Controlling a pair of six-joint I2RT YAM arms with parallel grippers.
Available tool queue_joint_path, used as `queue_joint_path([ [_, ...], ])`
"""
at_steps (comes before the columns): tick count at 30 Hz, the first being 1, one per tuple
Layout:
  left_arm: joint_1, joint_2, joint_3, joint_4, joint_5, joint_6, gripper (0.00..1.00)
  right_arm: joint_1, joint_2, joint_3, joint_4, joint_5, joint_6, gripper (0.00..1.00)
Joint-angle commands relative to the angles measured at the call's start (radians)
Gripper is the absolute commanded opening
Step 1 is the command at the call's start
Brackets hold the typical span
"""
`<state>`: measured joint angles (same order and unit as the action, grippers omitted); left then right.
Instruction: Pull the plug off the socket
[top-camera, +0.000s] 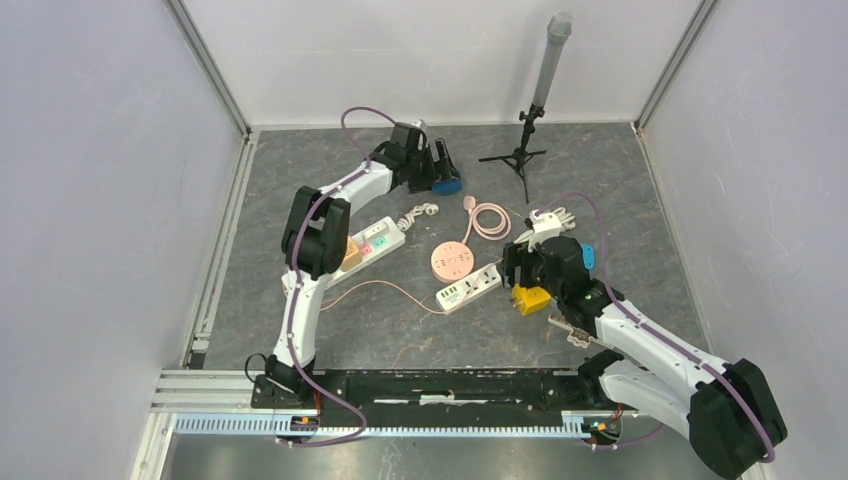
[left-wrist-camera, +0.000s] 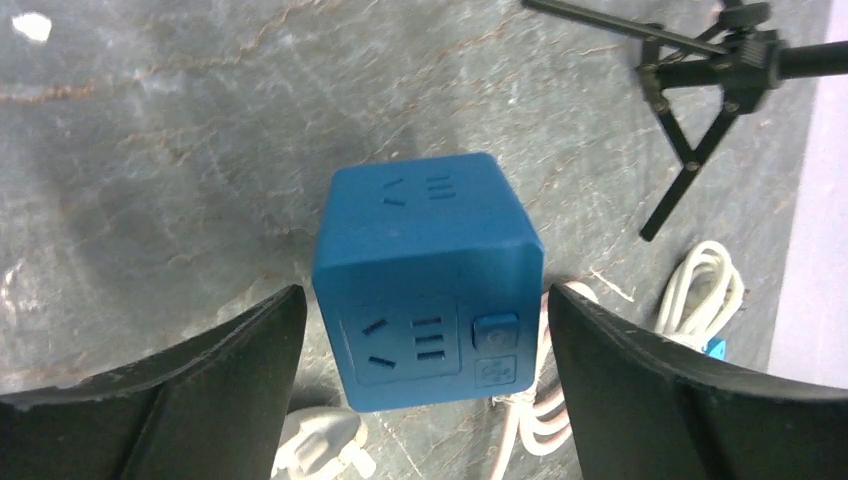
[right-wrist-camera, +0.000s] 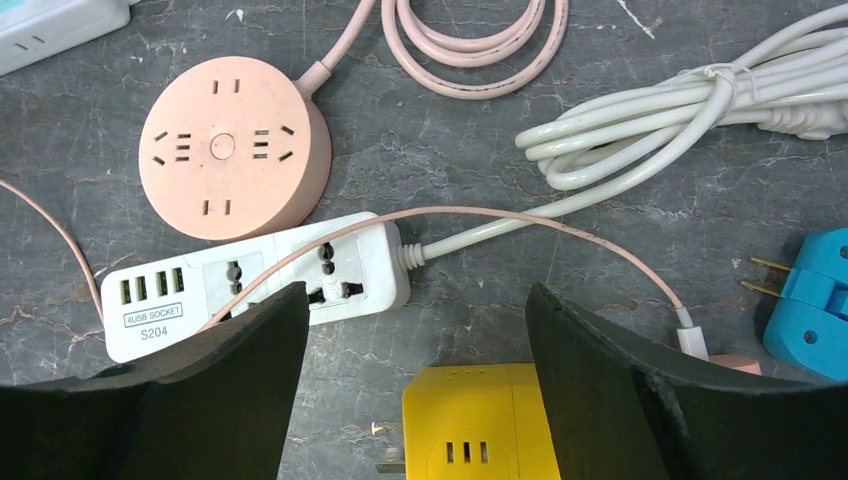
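Plug (right-wrist-camera: 815, 300), blue, lies on the grey table (right-wrist-camera: 470, 160) well right of the right gripper (right-wrist-camera: 415, 310). Its two brass prongs point left in the right wrist view, and its long axis runs the same way. It sits apart from the yellow socket cube (right-wrist-camera: 480, 425) directly under that gripper, whose jaws are spread wide and grasp nothing. A metal prong juts from the yellow cube's lower left edge.

Beyond the fingers lies a white power strip (right-wrist-camera: 250, 285) labelled "4USB SOCKET S204". Just past it are a round pink socket (right-wrist-camera: 235, 145) and a bundled white cable (right-wrist-camera: 650, 120).

At the table's far side, the left gripper (left-wrist-camera: 425, 300) straddles a blue socket cube (left-wrist-camera: 430, 250). It is released, with slim gaps on both sides. A loose white plug (left-wrist-camera: 315, 445) lies just beside that cube, and a black tripod (left-wrist-camera: 700, 90) stands near.
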<state>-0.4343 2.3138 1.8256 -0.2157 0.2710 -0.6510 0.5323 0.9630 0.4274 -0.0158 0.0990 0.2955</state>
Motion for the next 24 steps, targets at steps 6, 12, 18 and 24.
queue_joint_path([
  [6, -0.007, -0.211, -0.055, -0.088, -0.227, 0.158, 1.00, -0.003, -0.016, 0.027, 0.019, 0.010, 0.017, 0.91],
  [12, -0.009, -0.422, -0.131, -0.109, -0.298, 0.196, 1.00, 0.005, -0.033, 0.022, 0.066, -0.055, 0.026, 0.98],
  [18, -0.008, -0.694, -0.275, -0.186, -0.365, 0.151, 1.00, 0.114, 0.047, 0.070, 0.181, -0.096, 0.067, 0.90],
  [24, -0.007, -1.035, -0.556, -0.258, -0.478, 0.105, 1.00, 0.282, 0.233, 0.209, 0.286, 0.000, 0.106, 0.89],
])
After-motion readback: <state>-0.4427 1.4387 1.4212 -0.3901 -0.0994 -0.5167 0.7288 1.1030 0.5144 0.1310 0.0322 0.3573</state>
